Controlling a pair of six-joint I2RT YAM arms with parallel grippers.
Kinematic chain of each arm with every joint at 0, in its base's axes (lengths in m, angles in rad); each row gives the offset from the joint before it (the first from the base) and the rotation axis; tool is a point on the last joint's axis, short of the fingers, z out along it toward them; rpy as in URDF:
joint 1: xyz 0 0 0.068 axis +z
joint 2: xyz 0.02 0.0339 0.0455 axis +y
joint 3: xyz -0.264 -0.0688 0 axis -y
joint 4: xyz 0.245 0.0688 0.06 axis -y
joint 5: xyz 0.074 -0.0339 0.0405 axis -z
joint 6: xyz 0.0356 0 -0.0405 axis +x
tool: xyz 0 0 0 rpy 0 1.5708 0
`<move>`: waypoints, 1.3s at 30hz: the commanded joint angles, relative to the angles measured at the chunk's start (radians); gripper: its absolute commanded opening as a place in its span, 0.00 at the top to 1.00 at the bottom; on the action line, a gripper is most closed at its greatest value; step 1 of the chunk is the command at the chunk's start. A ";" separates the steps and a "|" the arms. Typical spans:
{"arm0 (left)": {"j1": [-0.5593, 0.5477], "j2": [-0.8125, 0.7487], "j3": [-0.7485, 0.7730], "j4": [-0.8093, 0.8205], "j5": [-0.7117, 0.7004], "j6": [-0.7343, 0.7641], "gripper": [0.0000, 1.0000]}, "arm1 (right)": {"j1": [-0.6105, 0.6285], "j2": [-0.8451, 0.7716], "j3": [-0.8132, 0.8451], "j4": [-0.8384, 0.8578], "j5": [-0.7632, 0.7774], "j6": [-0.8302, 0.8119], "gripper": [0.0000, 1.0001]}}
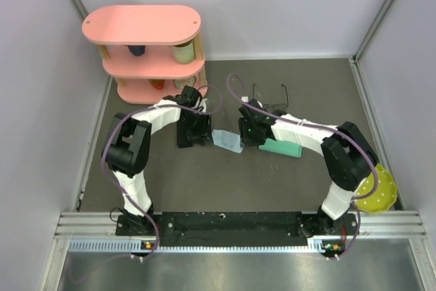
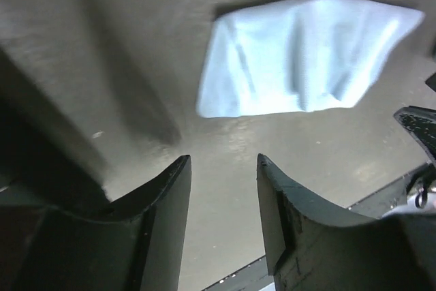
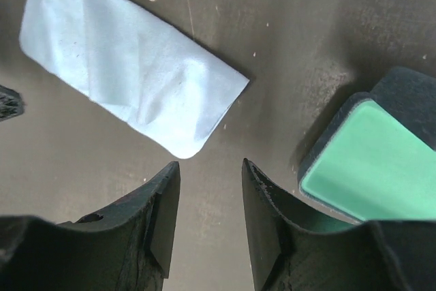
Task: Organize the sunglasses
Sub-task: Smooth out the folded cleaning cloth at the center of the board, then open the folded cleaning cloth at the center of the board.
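Observation:
The thin dark wire-frame sunglasses [image 1: 270, 97] lie unfolded on the table at the back, just beyond my right arm. My left gripper [image 1: 202, 134] [image 2: 221, 161] hangs low over the table, open with only bare table between its fingers. A crumpled light blue cloth [image 1: 227, 141] [image 2: 306, 56] lies just ahead of it. My right gripper [image 1: 244, 138] [image 3: 210, 163] faces it from the other side of the cloth [image 3: 129, 66], also open and empty. Its fingertips stop just short of the cloth's corner.
A green-lined case [image 1: 281, 148] [image 3: 371, 161] lies right of the right gripper. A dark oblong shape [image 1: 185, 135] sits by the left gripper. A pink three-tier shelf [image 1: 144, 25] with small items stands at back left. A yellow round object [image 1: 379, 189] is at the right edge.

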 commanded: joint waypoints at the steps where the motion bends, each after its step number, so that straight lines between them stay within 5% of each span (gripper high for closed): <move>1: 0.031 -0.079 -0.044 0.031 -0.117 -0.063 0.52 | -0.003 0.075 0.057 0.037 0.027 0.031 0.59; 12: 0.042 -0.159 -0.083 0.088 -0.182 -0.111 0.55 | 0.031 0.196 0.137 -0.002 0.053 0.018 0.62; 22: 0.049 -0.152 -0.069 0.082 -0.170 -0.114 0.55 | 0.063 0.241 0.165 -0.090 0.139 -0.026 1.00; 33: 0.051 -0.110 -0.078 0.140 0.010 -0.160 0.62 | 0.063 0.156 0.150 -0.112 0.293 -0.025 1.00; 39: 0.051 -0.099 -0.073 0.143 -0.010 -0.184 0.62 | 0.048 0.132 0.134 -0.113 0.324 -0.014 1.00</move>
